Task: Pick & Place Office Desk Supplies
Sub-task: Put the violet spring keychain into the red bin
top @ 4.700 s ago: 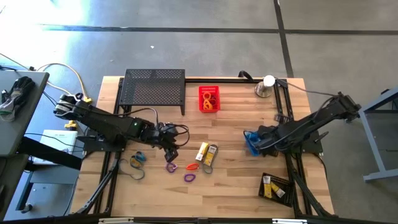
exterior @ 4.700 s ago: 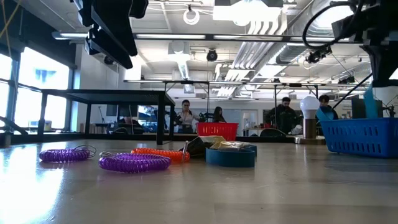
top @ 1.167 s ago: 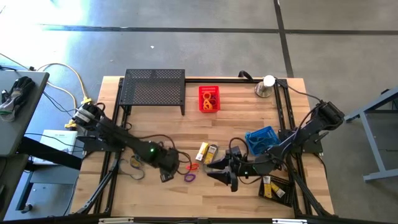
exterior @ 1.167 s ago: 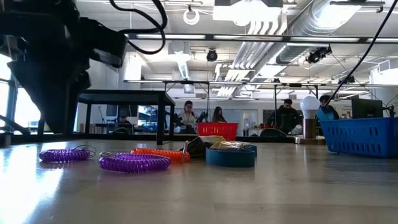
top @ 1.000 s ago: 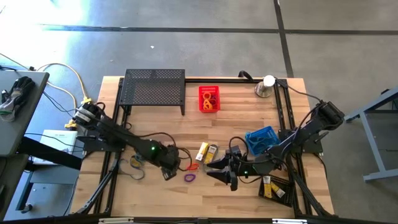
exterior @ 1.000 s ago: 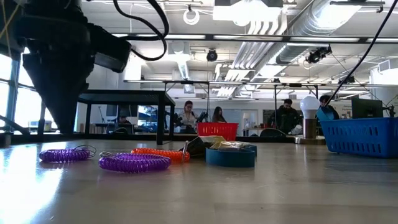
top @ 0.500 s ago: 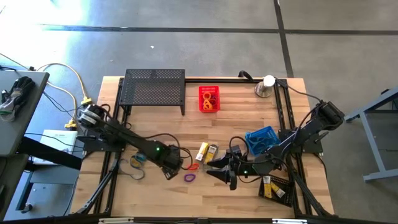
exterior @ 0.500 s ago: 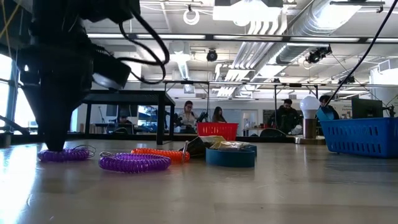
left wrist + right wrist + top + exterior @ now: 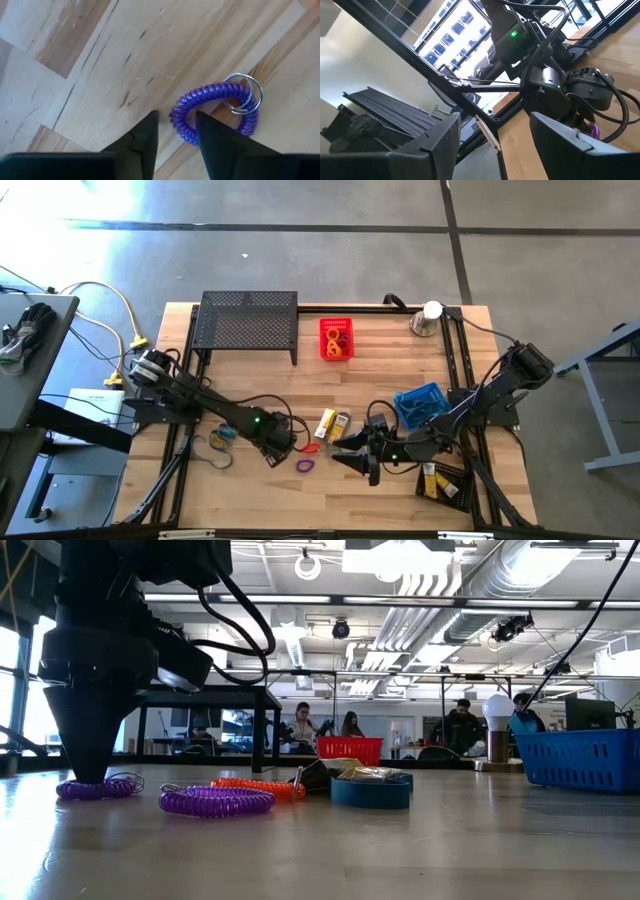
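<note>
Purple coil loop point(image 9: 215, 112), a springy plastic spiral with a metal key ring point(image 9: 243, 95) threaded on its far side, lies flat on the wooden surface point(image 9: 100, 60) directly under the left pincer point(image 9: 176, 131); the two dark fingers stand partly spread, one outside the coil and one over its hollow, straddling the near strand without yet pinching it; in the high view the left pincer point(image 9: 277, 448) sits low at the surface's front left of centre, beside a second purple loop point(image 9: 304, 465) and an orange loop point(image 9: 309, 448); the coil is judged light, soft and elastic, likely to squash and spring rather than slip, so a grip across a single strand, away from the loose ring, looks the safest hold; the right pincer point(image 9: 352, 454) waits nearby with its fingers wide apart and empty, aimed toward the left arm, close to the small yellow-and-white boxes point(image 9: 333, 426); a red bin point(image 9: 336, 338) already holding orange and yellow loops stands well apart toward the back, and a blue basket point(image 9: 418, 406) lies near the right arm; from the low view the pincer's fingers point(image 9: 88, 775) are in plain sight, tapering down to the coil, and whether they touch the coil cannot be told; the dark band loops point(image 9: 218, 452) at the left are partly hidden by the arm.
</note>
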### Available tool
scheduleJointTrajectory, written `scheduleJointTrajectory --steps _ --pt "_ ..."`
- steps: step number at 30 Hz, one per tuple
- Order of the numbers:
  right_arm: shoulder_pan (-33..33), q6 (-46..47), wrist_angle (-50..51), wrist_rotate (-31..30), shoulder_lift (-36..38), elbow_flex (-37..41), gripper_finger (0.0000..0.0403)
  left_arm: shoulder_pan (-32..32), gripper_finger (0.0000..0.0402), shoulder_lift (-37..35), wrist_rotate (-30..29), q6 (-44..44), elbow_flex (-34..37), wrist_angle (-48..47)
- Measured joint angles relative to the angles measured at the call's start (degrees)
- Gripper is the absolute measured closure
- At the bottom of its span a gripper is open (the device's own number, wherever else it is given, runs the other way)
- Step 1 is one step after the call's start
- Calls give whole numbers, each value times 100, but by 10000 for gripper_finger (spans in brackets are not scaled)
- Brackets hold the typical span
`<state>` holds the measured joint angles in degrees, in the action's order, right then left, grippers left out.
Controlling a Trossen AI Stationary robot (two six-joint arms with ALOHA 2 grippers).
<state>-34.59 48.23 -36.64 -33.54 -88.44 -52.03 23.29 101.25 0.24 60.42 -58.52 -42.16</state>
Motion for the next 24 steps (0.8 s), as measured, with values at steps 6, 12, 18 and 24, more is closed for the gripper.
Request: scheduleJointTrajectory --steps 6,12,18,24 --pt "1 -83 52 1 0 0 176 7 351 7 -120 93 4 -20" --pt "61 -8 353 90 0 0 176 31 395 9 -340 188 6 -22" --pt "158 -4 643 113 2 0 176 -17 398 -422 -473 -79 -80 2" --pt "333 267 1016 111 2 1 176 -40 399 -1306 -1193 -151 -274 277"
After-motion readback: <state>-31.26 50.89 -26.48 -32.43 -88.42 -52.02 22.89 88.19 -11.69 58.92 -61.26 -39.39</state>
